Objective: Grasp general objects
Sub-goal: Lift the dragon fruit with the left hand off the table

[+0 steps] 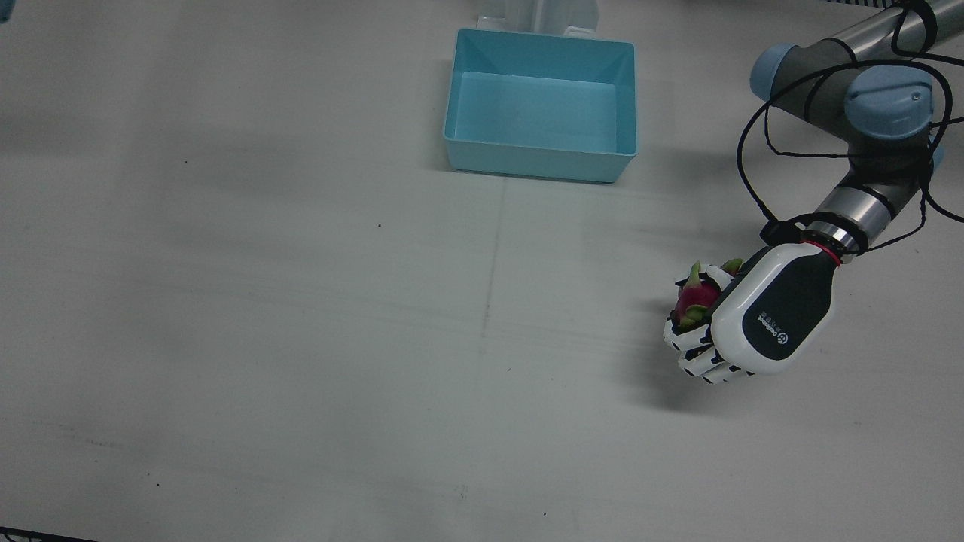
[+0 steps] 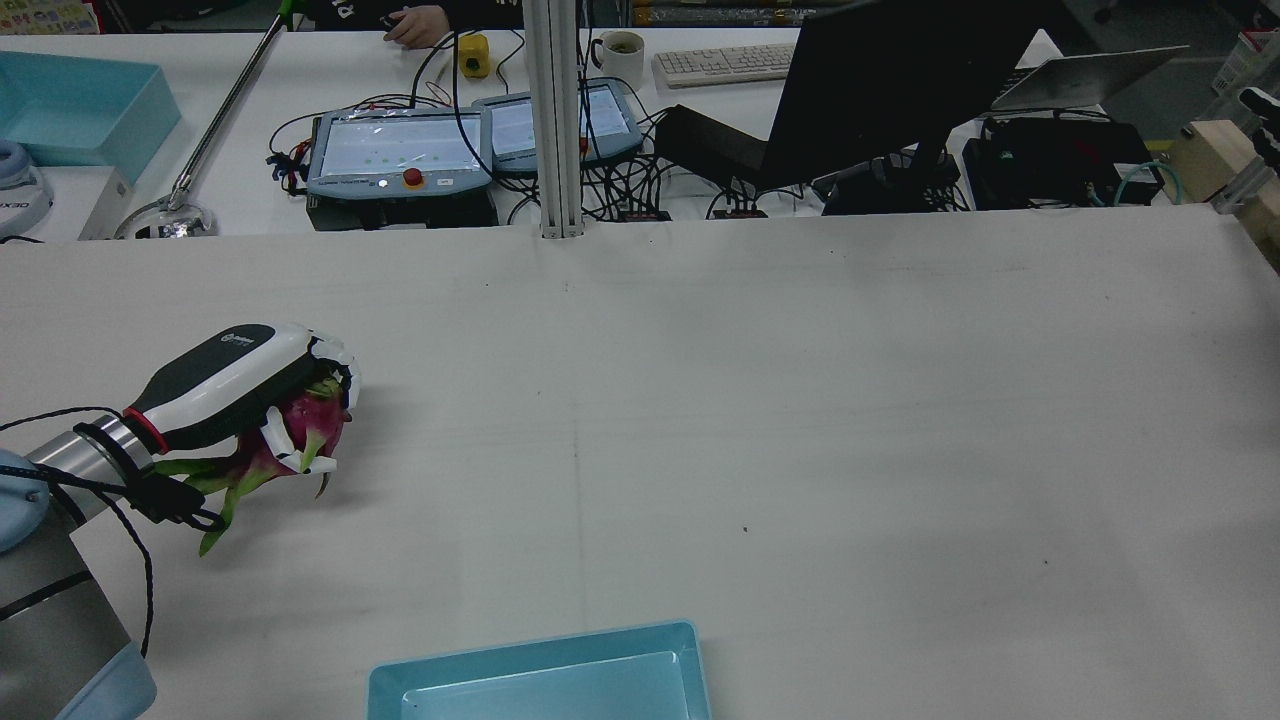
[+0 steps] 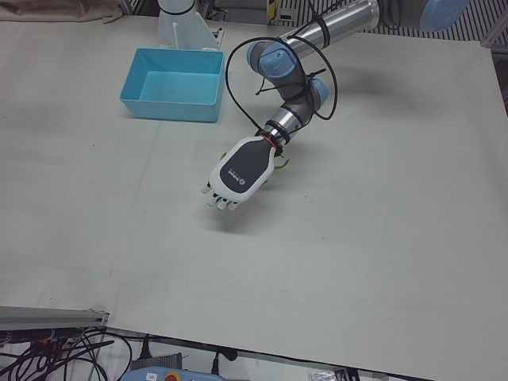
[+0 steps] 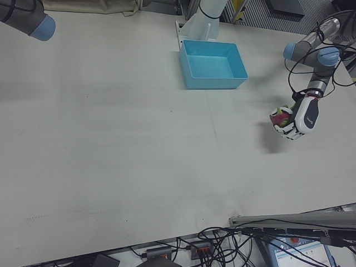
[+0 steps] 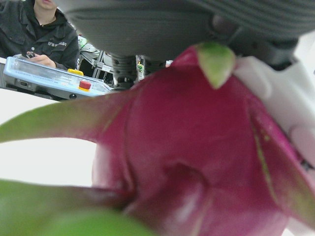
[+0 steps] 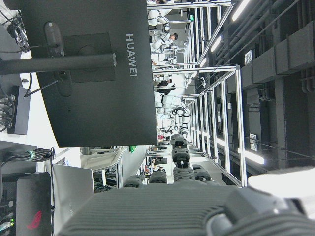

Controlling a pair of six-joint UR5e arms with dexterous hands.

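dragon fruit (image 2: 305, 425), magenta skin, green-tipped scales, clasped in left hand (image 2: 240, 385)

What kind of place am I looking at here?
Probably a robotics lab: a robot arm's left hand grips a dragon fruit over a white table, with control pendants behind.

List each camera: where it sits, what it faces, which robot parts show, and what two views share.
Front: overhead; left hand holding dragon fruit, blue bin.
Rear: high behind; left arm.
Left-front: operators' side; left arm.
Right-front: operators' side; left arm, right elbow.
Left hand: fruit close-up.
Right hand: monitor; hand's edge.
Front and rear share bin, fruit.
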